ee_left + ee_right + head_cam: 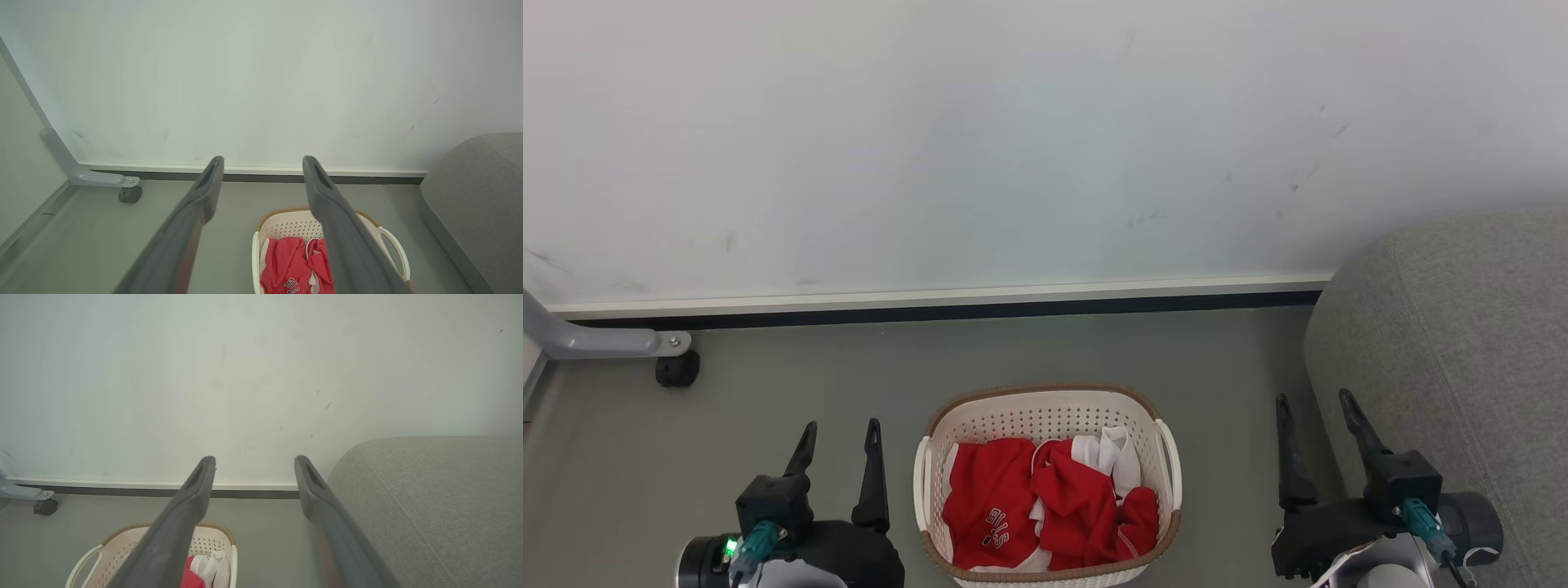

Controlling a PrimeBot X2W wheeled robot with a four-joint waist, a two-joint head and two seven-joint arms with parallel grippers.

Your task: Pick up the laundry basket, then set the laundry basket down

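Nearest the robot, the left gripper [841, 425] is at the lower left of the head view, its two dark fingers spread apart and holding nothing. The right gripper [1314, 396] is at the lower right, likewise released and empty, fingers pointing toward the wall. Between them the laundry basket [1045, 412] stands on the grey floor [792, 384], clear of both grippers and somewhat nearer the left one. Its brown rim band runs round the top, with a white loop handle [1174, 465] on each short side. Inside lie crumpled red and white clothes [1013, 498], one red piece showing white lettering. Just right of the right gripper is the rounded grey upholstered seat [1445, 327]. Farther back on the left, a black caster wheel [676, 369] sits under a grey metal leg [596, 341]. Beyond, a dark baseboard strip [931, 311] meets the pale wall [1013, 163], which bears a few faint scuffs.
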